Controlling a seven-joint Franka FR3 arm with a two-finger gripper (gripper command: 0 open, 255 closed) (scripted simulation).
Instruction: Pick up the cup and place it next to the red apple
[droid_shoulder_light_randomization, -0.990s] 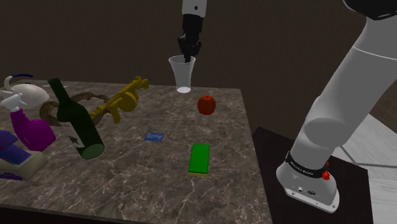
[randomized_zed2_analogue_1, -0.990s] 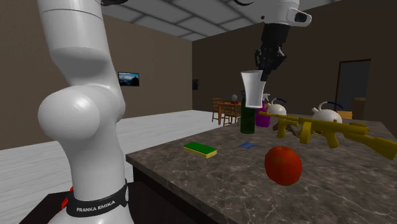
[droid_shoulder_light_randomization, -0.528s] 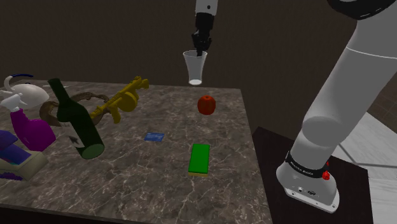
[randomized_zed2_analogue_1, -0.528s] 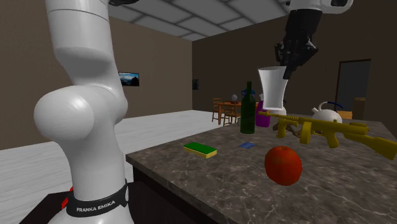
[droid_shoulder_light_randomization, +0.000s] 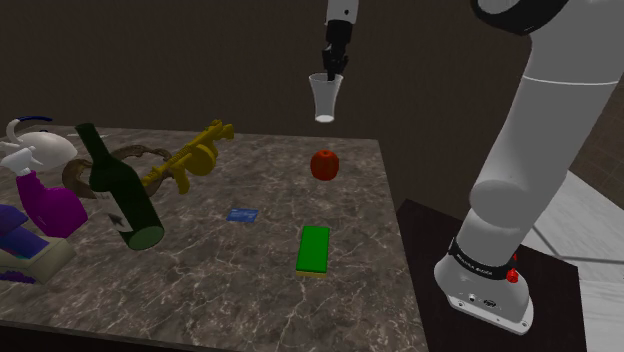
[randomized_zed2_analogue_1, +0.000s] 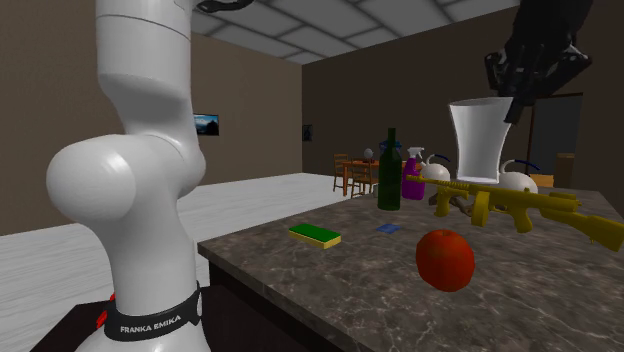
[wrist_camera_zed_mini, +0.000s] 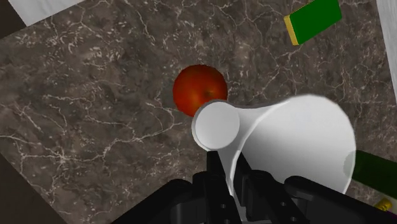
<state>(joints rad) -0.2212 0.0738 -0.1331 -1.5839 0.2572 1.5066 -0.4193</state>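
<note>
Already the pickup looks done: beyond the green block (droid_shoulder_light_randomization: 314, 248) near the counter's (droid_shoulder_light_randomization: 250, 295) middle, the red apple (droid_shoulder_light_randomization: 323, 164) rests toward the far stand-side corner, and above it the pale cup (droid_shoulder_light_randomization: 324, 98) hangs clear of the counter, fingers (wrist_camera_zed_mini: 216, 188) clamped on its wall; setting it down beside the apple remains.

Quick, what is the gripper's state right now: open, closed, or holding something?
Gripper: closed on the cup, holding it by the rim in the air.

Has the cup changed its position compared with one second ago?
Yes. The cup moved toward the shoulder view's right and slightly up, from upper left of the red apple to straight above it.
</note>
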